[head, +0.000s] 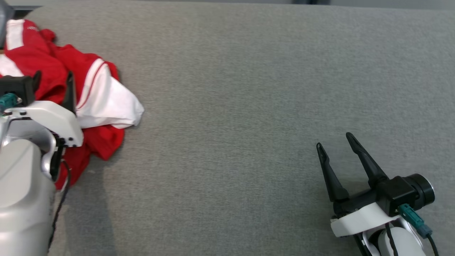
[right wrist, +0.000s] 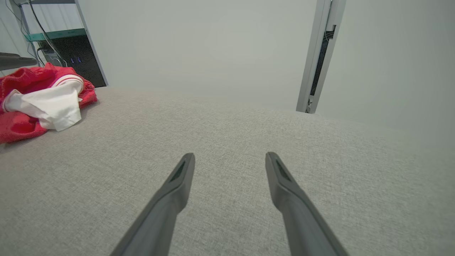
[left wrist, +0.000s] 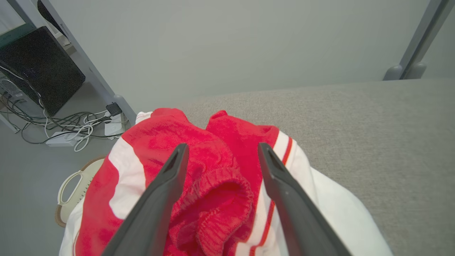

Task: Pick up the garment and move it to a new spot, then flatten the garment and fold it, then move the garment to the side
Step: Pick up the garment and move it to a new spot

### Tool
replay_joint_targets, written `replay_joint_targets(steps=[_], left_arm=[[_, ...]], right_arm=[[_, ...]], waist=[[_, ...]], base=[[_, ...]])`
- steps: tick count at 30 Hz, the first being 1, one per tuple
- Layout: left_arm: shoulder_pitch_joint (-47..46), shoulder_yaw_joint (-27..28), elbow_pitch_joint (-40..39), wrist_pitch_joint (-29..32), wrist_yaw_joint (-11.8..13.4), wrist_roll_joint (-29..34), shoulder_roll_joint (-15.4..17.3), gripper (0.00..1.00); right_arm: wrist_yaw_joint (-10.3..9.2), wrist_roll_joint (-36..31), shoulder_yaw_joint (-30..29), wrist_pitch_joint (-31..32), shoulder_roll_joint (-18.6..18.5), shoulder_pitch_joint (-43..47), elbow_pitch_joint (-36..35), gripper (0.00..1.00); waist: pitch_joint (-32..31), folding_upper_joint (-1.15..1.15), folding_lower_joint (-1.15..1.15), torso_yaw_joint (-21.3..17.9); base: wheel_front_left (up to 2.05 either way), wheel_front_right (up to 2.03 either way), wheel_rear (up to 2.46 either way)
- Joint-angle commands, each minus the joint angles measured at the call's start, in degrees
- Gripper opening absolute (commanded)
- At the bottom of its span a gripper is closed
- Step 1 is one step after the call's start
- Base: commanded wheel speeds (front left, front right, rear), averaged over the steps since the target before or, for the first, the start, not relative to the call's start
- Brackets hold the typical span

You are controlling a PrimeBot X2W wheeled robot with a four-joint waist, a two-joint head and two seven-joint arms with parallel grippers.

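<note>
We see a crumpled red-and-white garment (head: 99,96) at the far left corner of the grey desk (head: 249,89). Our left pincer (left wrist: 220,149) hovers over it, released, grasping nothing. Our right pincer (head: 334,140), also released, is by the near right corner.

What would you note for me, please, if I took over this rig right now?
Left claw: open, poised over the garment, gripping nothing.
Right claw: open, over the bare grey surface, well away from the garment.
Garment: red and white, crumpled in a heap at the surface's far left corner.
Done: nothing visible; the garment is not gripped.
Left: pick it up and move it, flatten, fold, set aside.
</note>
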Motion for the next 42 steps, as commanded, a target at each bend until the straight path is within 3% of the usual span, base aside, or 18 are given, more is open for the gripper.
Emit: replay_joint_targets(steps=[1, 11, 12, 13, 14, 20, 29, 35, 42], left_arm=[[-2.1, 0.1, 3.4, 1.7, 1.2, 1.1, 2.1, 1.00], [-4.2, -1.0, 12.6, 5.8, 2.5, 2.7, 6.7, 1.00], [-4.0, -1.1, 13.0, 5.8, 2.5, 2.6, 6.6, 0.78], [-3.7, -1.2, 13.6, 5.8, 2.4, 2.5, 6.7, 0.13], [-3.5, -1.2, 14.0, 5.7, 2.3, 2.4, 6.9, 0.00], [-2.4, -0.5, 14.5, 2.6, 2.9, 1.1, 6.5, 0.00], [-1.6, -0.7, 9.7, -0.5, 1.5, -0.9, 4.7, 0.00], [-2.3, -3.9, -1.5, 1.3, -0.5, -1.6, 1.3, 0.00], [0.6, -8.9, -20.4, 7.8, -2.3, -5.7, -3.6, 0.00]], right_arm=[[0.11, 0.5, -0.2, -0.3, -0.4, -1.1, 0.2, 1.00], [0.11, 1.2, -1.3, -0.3, -0.4, 0.0, 0.5, 1.00], [0.11, 1.3, -1.3, -0.3, -0.4, 0.1, 0.5, 1.00], [0.11, 1.4, -1.3, -0.3, -0.4, 0.2, 0.5, 1.00], [0.11, 1.5, -1.3, -0.3, -0.4, 0.4, 0.5, 1.00], [0.11, 1.8, -1.4, -0.3, -0.4, 2.0, 1.0, 1.00], [0.11, 2.2, -1.8, -0.3, -0.4, 5.7, 2.0, 1.00], [0.11, 2.6, -1.2, -0.3, -0.4, 7.3, 2.1, 1.00], [0.11, 3.0, -0.6, -0.3, -0.4, 7.6, 1.9, 1.00]], waist=[[2.7, 0.00, 0.00, -3.4], [1.1, 0.00, 0.00, -5.0], [0.7, 0.00, 0.00, -4.9], [0.3, 0.00, 0.00, -4.8], [-0.2, 0.00, 0.00, -4.7], [-3.8, 0.00, 0.00, -3.7], [-9.2, 0.00, 0.00, -1.7], [-12.0, 0.00, 0.00, -2.6], [-13.5, 0.00, 0.00, -6.7]], base=[[0.00, 0.00, 0.00], [0.00, 0.00, 0.00], [0.00, 0.00, 0.00], [0.00, 0.00, 0.00], [0.00, 0.00, 0.00], [0.00, 0.00, 0.00], [0.00, 0.00, 0.00], [0.00, 0.00, 0.00], [0.00, 0.00, 0.00]])
